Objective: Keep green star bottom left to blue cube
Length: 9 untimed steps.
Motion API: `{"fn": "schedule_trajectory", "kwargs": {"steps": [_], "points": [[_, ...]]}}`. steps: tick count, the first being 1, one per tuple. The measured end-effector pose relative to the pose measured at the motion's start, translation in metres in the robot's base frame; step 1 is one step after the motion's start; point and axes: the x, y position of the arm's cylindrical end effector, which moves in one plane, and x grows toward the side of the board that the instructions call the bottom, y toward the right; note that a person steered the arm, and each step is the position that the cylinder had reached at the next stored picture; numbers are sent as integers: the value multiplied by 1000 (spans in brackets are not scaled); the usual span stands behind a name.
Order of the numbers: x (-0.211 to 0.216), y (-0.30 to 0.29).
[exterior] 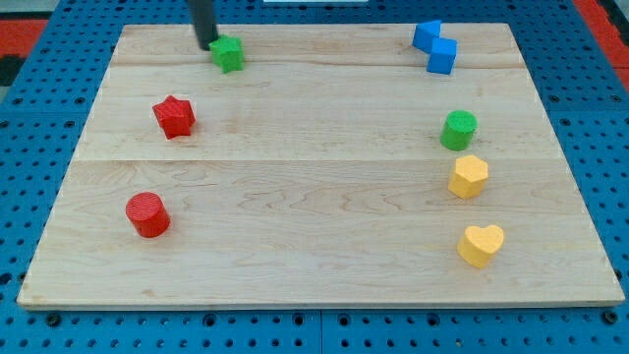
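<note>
The green star [228, 53] lies near the top left of the wooden board [314, 236]. My tip [206, 43] touches the star's upper left side. The blue cube [442, 56] sits at the top right, touching a second blue block [426, 35] just above and left of it. The star is far to the left of the cube, at about the same height in the view.
A red star [174, 116] and a red cylinder [147, 214] lie on the left. A green cylinder [458, 130], a yellow hexagon [469, 177] and a yellow heart [481, 245] line the right side. The board's top edge is close behind the star.
</note>
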Motion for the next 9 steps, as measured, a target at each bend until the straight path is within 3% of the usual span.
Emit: {"fn": "schedule_trajectory", "kwargs": {"steps": [1, 2, 5, 8, 9], "points": [[11, 27], [30, 10], [92, 40], [78, 155], [79, 161]]}}
